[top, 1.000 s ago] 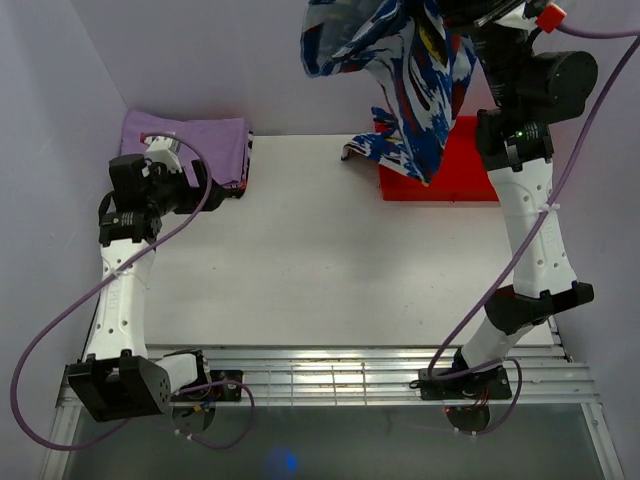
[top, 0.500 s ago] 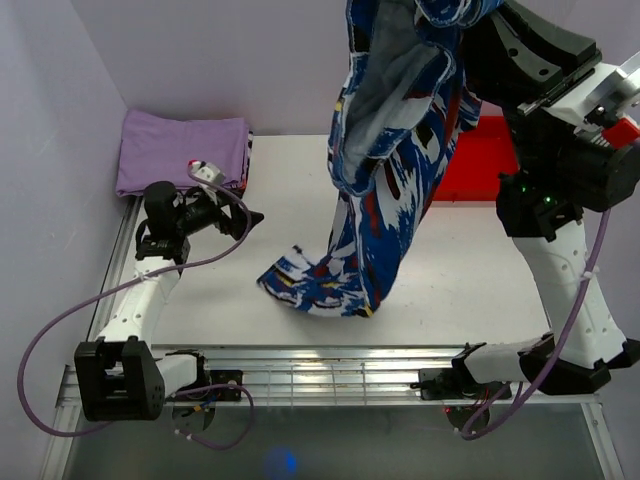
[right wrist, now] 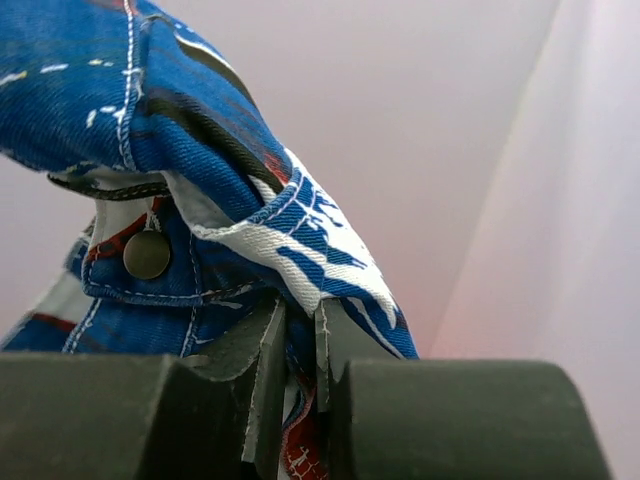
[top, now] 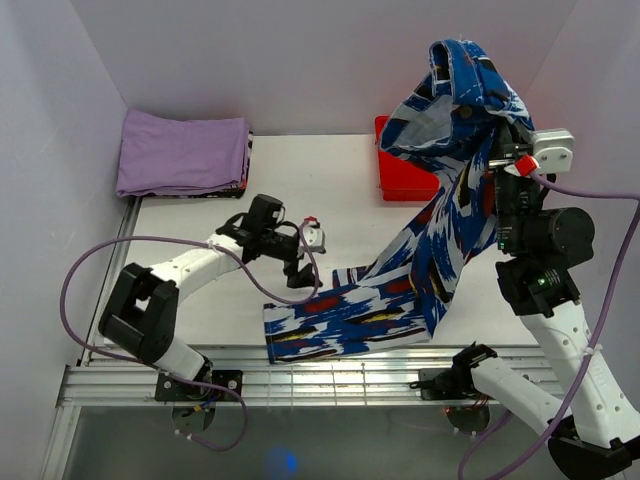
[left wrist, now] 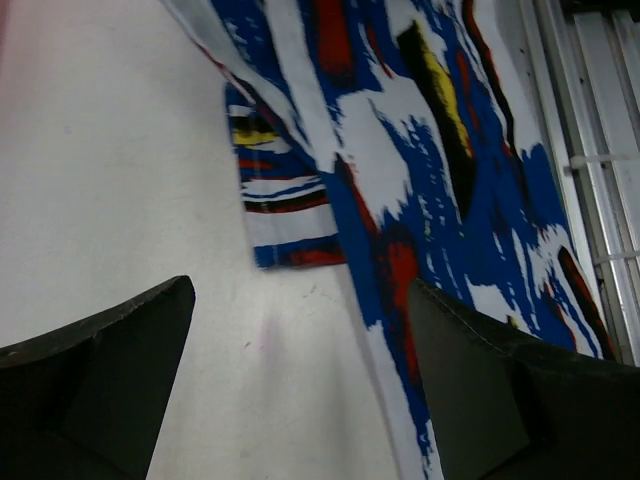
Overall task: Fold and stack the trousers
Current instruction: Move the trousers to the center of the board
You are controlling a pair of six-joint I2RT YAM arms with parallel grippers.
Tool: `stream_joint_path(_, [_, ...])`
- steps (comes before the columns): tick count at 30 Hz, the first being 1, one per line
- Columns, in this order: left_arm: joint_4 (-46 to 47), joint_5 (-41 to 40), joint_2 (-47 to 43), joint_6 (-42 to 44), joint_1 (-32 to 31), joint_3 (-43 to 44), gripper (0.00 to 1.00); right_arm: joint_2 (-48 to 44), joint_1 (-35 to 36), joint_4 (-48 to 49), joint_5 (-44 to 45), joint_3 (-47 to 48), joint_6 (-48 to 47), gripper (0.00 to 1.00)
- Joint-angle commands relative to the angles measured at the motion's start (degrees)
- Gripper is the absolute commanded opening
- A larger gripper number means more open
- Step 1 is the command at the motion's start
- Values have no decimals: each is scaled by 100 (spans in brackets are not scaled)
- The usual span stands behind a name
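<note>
The trousers (top: 440, 230), printed in blue, white, red and black, hang by the waist from my right gripper (right wrist: 300, 325). It is shut on the waistband fabric beside a metal button (right wrist: 147, 254). Their legs trail down and lie flat on the white table (top: 300, 180) near its front edge, hem to the left. My left gripper (top: 300, 272) hovers low just behind that hem, jaws wide open and holding nothing. In the left wrist view the gripper (left wrist: 300, 290) is over bare table, with the trousers (left wrist: 400, 150) ahead and running past the right finger (left wrist: 470, 380).
A folded lilac cloth (top: 180, 155) lies at the back left corner. A red box (top: 400, 175) stands at the back right, partly behind the hanging fabric. Metal rails (top: 350, 375) run along the table's front edge. Lilac walls close in on three sides.
My right arm has lowered and drawn the trousers toward the front right, laying the legs out on the table. My left arm has reached right from the lilac cloth to the hem.
</note>
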Motion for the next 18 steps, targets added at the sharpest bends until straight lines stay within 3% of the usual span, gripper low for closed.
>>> stream_joint_path(1, [-464,121,383,660,-627,36,98,-457,-176,538,345,102,-19,8])
stream_joint_path(7, [510,-820,1086,380,-1498,-8,98,-615,-281,301,407,-12,-71,8])
stream_joint_path(11, [1195,-1925,1482,310,-1929,36,98,-668,-325,178,407,-47,-54,8])
stream_joint_path(15, [2153,-2253,1439,520,-2035,-244,98,-694,-325,81,337,-56,-98,8])
stream_joint_path(18, [2260,-2157,1281,845,-2070,-412,98,-712,-334,-16,310,-56,-28,8])
